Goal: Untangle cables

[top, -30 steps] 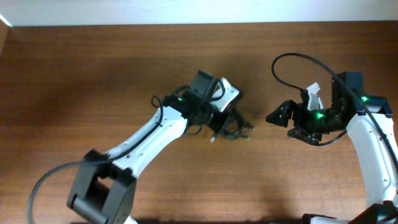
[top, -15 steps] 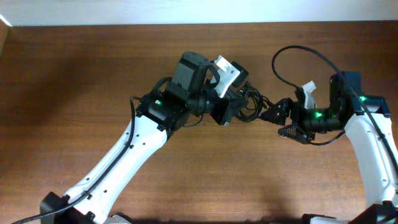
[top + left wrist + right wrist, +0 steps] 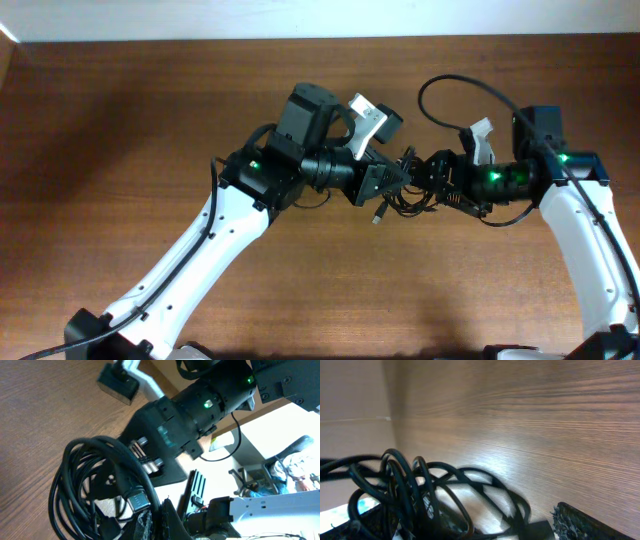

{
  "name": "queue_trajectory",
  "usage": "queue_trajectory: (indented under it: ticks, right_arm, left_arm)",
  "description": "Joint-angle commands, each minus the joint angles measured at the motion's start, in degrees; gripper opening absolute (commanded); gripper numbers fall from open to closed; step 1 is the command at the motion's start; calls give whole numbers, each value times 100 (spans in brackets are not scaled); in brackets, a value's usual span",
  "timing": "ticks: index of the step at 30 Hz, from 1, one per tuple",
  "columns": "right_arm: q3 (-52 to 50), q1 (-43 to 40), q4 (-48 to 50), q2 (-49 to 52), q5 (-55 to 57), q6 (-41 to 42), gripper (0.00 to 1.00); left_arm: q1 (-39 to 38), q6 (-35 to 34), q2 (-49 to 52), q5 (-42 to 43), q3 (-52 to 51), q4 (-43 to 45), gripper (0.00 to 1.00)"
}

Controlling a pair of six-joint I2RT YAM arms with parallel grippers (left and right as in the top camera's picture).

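Cables [image 3: 410, 203] lie between the two end effectors [image 3: 393, 179] [image 3: 438, 179].

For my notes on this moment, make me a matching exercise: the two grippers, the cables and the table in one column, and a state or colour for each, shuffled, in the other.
Column one:
1. left gripper
2. right gripper
3. cables
4. table

Column two:
A. brown wood grain
B. jaws open wide
C. clamped shut on the cables
D. black, tangled in one bundle between the two grippers

Pairs: 1-C, 2-B, 3-D, 4-A
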Motion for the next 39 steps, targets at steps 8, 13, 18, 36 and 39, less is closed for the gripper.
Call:
queue_trajectory:
  ticks: [8, 13, 18, 36, 39]
  right_arm:
    - [107, 199, -179, 4, 2264, 579, 98]
    - [107, 199, -334, 4, 3204, 841, 98]
    - [107, 199, -420, 4, 3515, 986, 98]
    - [70, 199, -367, 4, 3064, 988, 98]
    - [70, 199, -350, 4, 3051, 988, 98]
  left_arm:
    - [92, -72, -68, 107, 70, 26, 0]
    - [195, -68, -79, 518, 70, 197, 0]
    - [555, -72, -79, -437, 70, -385, 0]
    - [717, -245, -76, -3604, 70, -1641, 0]
    - [713, -350, -76, -3244, 70, -1582, 0]
